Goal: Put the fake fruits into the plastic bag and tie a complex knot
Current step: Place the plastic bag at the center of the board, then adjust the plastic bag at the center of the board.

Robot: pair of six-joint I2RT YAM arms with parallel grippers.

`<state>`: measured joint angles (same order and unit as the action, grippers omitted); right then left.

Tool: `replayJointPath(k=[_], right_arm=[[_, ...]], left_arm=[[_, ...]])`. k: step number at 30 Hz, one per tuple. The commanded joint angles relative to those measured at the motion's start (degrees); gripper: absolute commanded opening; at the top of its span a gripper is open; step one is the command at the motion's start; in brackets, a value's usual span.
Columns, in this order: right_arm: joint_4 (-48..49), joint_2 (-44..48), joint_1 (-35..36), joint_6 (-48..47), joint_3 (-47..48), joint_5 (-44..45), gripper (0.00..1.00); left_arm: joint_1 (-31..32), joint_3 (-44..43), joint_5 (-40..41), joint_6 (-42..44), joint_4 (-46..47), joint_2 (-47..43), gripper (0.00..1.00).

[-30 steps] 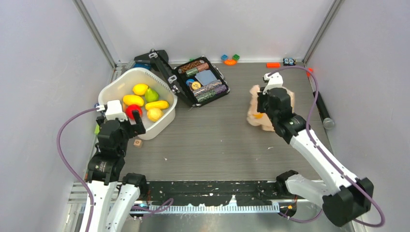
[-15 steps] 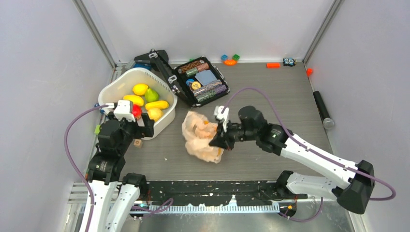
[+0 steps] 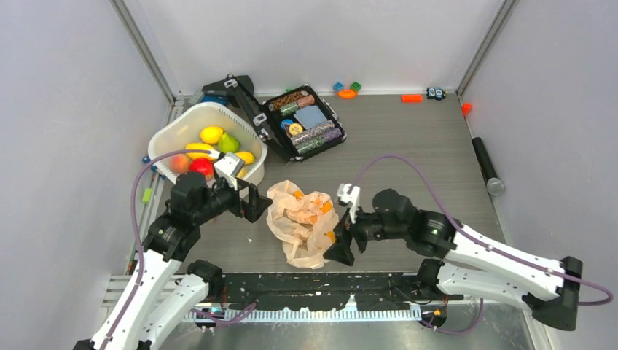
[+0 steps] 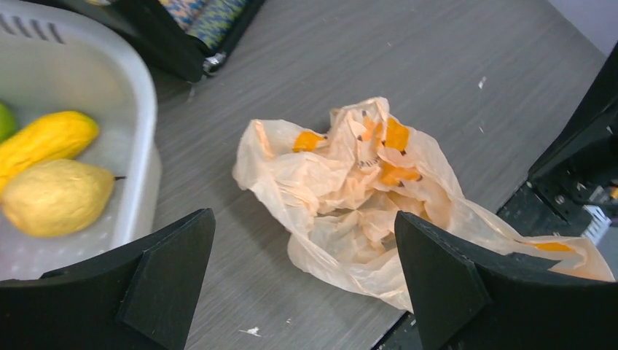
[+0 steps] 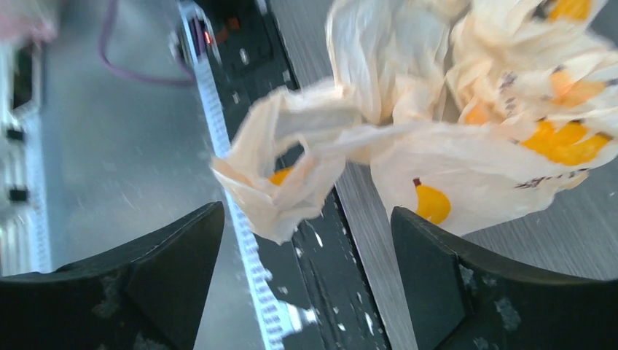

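The plastic bag [image 3: 301, 222], pale peach with orange marks, lies crumpled near the table's front edge, between both grippers. My left gripper [image 3: 255, 205] is open just left of it, and the left wrist view shows the bag [image 4: 350, 197] ahead of my left gripper [image 4: 306, 292], untouched. My right gripper [image 3: 344, 246] is open at the bag's right side. In the right wrist view a fold of the bag [image 5: 284, 182] hangs ahead of my right gripper [image 5: 306, 270], apart from both fingers. The fake fruits [image 3: 211, 134] lie in the white tub [image 3: 164, 135]; several show.
An open black case of poker chips [image 3: 306, 122] lies behind the bag, next to the tub. Small coloured toys [image 3: 347, 89] and an orange block [image 3: 412, 98] sit along the back wall. A black cylinder [image 3: 487, 166] lies at the right edge. The black base rail [image 3: 321, 281] runs just below the bag.
My right gripper carried the bag from the far right to the front middle and opened, letting it go. My left arm swung from the tub toward the bag.
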<state>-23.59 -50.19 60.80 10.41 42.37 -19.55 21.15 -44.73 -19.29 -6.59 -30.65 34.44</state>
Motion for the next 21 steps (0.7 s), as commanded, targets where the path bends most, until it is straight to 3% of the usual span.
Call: replayJointPath(k=[1, 5, 8, 12, 16, 21], right_arm=[[4.9, 8.3, 0.3, 11.8, -0.6, 9.2, 0.94], [-2.6, 9.8, 0.3, 21.2, -0.2, 21.3, 0.94], [-2.8, 10.1, 0.4, 29.0, -2.6, 23.3, 0.94], [5.6, 12.5, 1.9, 39.9, -10.1, 21.9, 0.93], [19.5, 13.6, 7.1, 51.5, -18.1, 24.0, 0.92], [21.0, 12.9, 17.1, 55.8, -17.7, 33.4, 0.94]], left_arm=[[2.9, -1.1, -4.5, -0.7, 2.7, 4.3, 0.97], [3.3, -4.5, -2.5, -3.4, 0.9, 10.3, 0.94], [3.3, -9.9, -0.8, -6.3, -1.2, 14.8, 0.92], [3.3, -13.8, 1.9, -7.3, -1.1, 18.4, 0.92], [3.3, -11.3, 4.5, -6.4, 0.7, 18.8, 0.92], [3.3, -9.9, 6.0, -5.5, -0.3, 18.2, 0.92]])
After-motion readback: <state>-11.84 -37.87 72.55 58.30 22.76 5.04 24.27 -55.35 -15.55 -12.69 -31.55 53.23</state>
